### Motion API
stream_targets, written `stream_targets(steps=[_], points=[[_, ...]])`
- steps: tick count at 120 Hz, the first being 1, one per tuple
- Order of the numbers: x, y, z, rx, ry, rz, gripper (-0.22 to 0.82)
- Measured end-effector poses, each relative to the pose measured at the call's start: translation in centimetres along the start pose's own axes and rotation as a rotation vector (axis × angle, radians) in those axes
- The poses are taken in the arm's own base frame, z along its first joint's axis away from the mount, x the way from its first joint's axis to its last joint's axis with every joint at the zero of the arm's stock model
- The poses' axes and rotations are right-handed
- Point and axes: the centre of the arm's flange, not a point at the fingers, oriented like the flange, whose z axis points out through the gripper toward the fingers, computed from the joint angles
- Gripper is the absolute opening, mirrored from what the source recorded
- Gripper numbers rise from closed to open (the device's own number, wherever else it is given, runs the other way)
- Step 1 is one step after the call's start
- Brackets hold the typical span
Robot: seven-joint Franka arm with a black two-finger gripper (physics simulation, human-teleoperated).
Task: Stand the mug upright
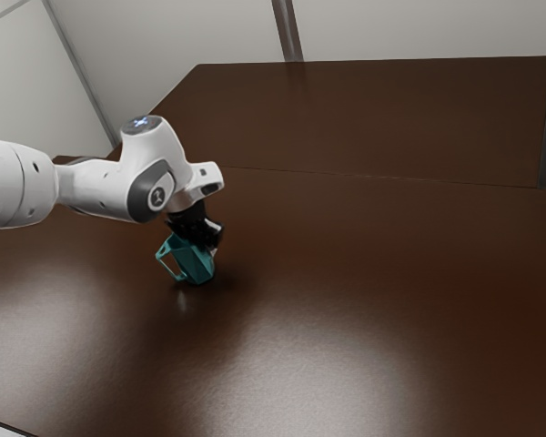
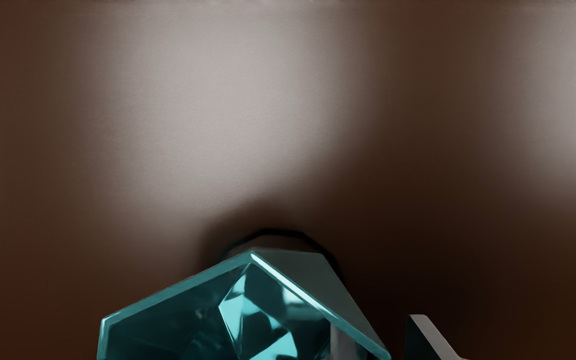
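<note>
In the exterior view, from left to right, the white arm (image 1: 100, 188) reaches over the brown tabletop (image 1: 364, 264) to a teal mug (image 1: 193, 265), tilted, handle leftward, mouth toward the black hand (image 1: 208, 244). Whether the hand grasps it cannot be told.

Glossy dark-brown table (image 1: 455, 264) is catching pale glare (image 1: 355, 387) toward its near edge, thin seam (image 1: 382, 177) is crossing its far part, pale wall (image 1: 419, 27) is standing behind its far edge, and darker upright strip (image 1: 288, 32) is running down to that edge.
</note>
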Motion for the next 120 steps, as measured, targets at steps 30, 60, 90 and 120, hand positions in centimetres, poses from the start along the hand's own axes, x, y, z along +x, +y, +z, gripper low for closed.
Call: stream_targets(steps=[30, 60, 90, 120], points=[[0.0, 0.0, -3.2, 0.000, 0.031, 0.004, 0.44], [-0.1, -0.1, -7.6, 0.001, 0.077, 0.007, 0.55], [2.8, -0.3, -14.6, 0.009, 0.137, 0.014, 0.59], [4.3, -0.5, -21.2, 0.024, 0.119, 0.023, 0.60]])
